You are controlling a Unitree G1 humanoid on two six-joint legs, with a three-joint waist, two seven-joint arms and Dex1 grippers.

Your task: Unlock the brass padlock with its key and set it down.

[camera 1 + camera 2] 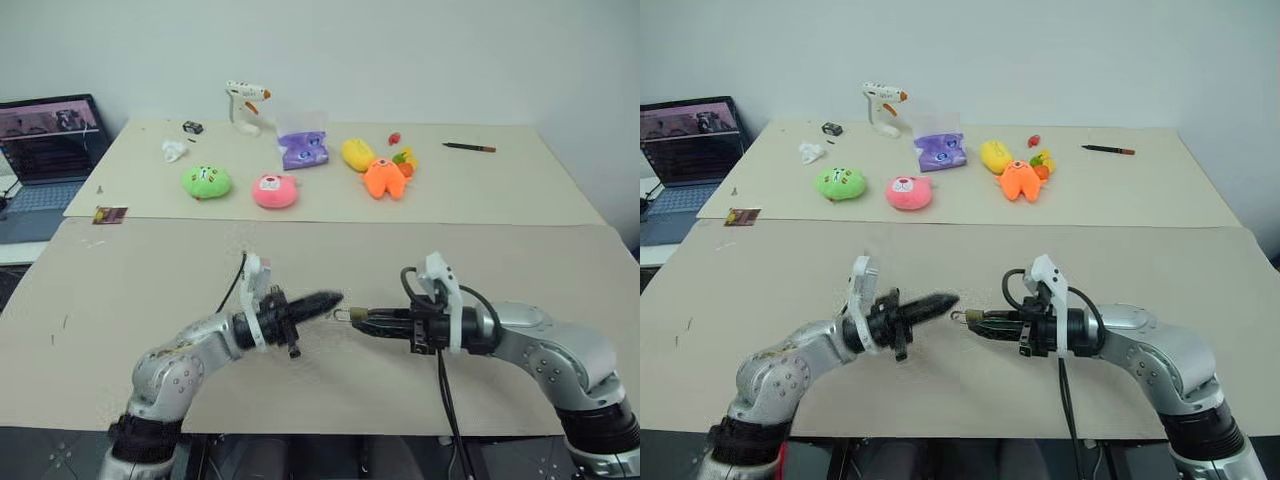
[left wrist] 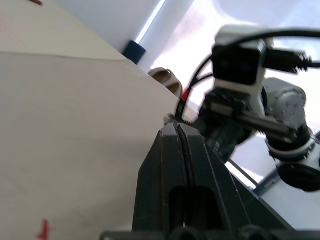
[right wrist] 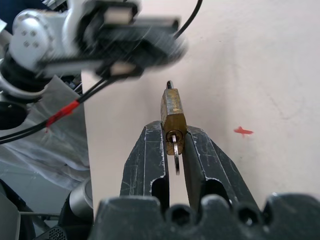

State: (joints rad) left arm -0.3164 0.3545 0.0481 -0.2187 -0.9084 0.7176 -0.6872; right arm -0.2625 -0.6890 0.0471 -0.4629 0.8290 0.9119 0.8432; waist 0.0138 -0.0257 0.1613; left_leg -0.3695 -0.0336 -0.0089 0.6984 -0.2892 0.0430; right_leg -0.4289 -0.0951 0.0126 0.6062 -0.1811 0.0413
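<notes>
Above the near bench (image 1: 120,330), the right gripper (image 3: 174,137) has its fingers (image 3: 145,160) clamped on the brass padlock (image 3: 173,112), which sticks out past the fingertips with its shackle end pointing toward the left gripper (image 1: 325,300). From the keyhole end, set between the fingers, the key (image 3: 176,155) hangs down. The left gripper's fingers (image 2: 172,165) are pressed fully together with nothing between them, and their tip sits just beside the padlock's shackle; whether they touch it cannot be told. On the far bench (image 1: 500,190) lie a green plush toy (image 1: 206,182), a pink one (image 1: 274,190), an orange one (image 1: 384,178), a purple bag (image 1: 304,150) whose contents cannot be made out, and a glue gun (image 1: 244,104). A laptop (image 1: 48,150) stands open off to the left.
</notes>
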